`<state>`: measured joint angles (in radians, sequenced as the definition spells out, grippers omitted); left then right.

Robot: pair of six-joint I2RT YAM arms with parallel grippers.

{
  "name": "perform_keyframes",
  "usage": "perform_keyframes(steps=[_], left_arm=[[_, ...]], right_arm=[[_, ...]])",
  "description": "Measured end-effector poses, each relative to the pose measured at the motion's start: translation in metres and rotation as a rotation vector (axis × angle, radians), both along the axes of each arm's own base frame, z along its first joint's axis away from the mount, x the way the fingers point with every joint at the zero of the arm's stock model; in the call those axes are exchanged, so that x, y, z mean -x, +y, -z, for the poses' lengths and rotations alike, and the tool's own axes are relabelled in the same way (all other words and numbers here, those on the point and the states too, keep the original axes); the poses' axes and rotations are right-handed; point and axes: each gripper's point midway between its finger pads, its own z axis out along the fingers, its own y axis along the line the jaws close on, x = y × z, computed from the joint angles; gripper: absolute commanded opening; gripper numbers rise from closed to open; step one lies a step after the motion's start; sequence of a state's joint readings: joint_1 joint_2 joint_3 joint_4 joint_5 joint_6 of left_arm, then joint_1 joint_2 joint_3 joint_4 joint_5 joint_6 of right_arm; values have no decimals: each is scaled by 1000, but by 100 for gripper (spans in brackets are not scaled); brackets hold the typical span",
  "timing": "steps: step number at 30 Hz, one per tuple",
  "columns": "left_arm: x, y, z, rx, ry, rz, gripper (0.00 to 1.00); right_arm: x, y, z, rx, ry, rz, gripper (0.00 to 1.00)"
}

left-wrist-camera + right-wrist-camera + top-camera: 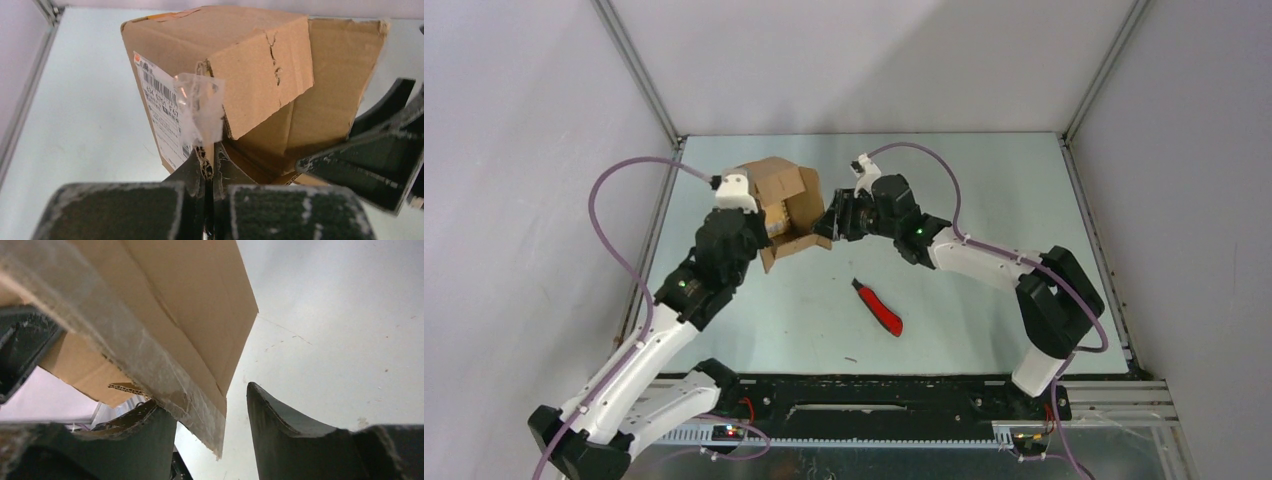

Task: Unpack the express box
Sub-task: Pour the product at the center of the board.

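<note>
The express box (pixel 782 200) is a brown cardboard carton held up above the far part of the table, left of the middle, with its flaps spread open. In the left wrist view the express box (pixel 225 65) shows a white label and a loose strip of clear tape. My left gripper (pixel 207 172) is shut on the edge of a lower flap. It reaches the carton from the left (pixel 762 235). My right gripper (pixel 829 222) is at the carton's right side. In the right wrist view the right gripper (pixel 212 415) is open, and a taped flap (pixel 165 355) hangs between its fingers against the left one.
A red-and-black utility knife (pixel 879 307) lies on the table in front of the carton, between the two arms. Metal frame rails (pixel 649 90) and grey walls bound the table at the left, right and back.
</note>
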<state>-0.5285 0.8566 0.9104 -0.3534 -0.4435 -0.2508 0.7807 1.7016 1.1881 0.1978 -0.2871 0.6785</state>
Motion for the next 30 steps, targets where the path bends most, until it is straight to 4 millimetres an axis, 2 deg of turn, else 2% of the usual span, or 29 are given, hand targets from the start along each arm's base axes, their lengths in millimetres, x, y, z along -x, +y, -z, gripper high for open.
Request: perform_keyframes(steps=[4, 8, 10, 14, 18, 24, 30], left_arm=[[-2, -11, 4, -71, -103, 33, 0], [0, -28, -9, -208, -244, 88, 0], [3, -39, -19, -277, -323, 121, 0], [10, -55, -44, -412, -477, 155, 0], [19, -70, -71, -527, -630, 169, 0], [32, -96, -91, -687, -784, 215, 0], [26, -111, -96, -883, -864, 186, 0]], right_arm=[[-12, -6, 9, -52, 56, -41, 40], [-19, -8, 16, -112, 61, -116, 40], [-20, -11, 15, -137, 35, -146, 46], [-27, -15, 1, -188, -61, -171, 53], [-40, -20, -25, -261, -160, -154, 56], [-60, -31, -57, -371, -258, -96, 60], [-79, -35, -64, -407, -274, -43, 61]])
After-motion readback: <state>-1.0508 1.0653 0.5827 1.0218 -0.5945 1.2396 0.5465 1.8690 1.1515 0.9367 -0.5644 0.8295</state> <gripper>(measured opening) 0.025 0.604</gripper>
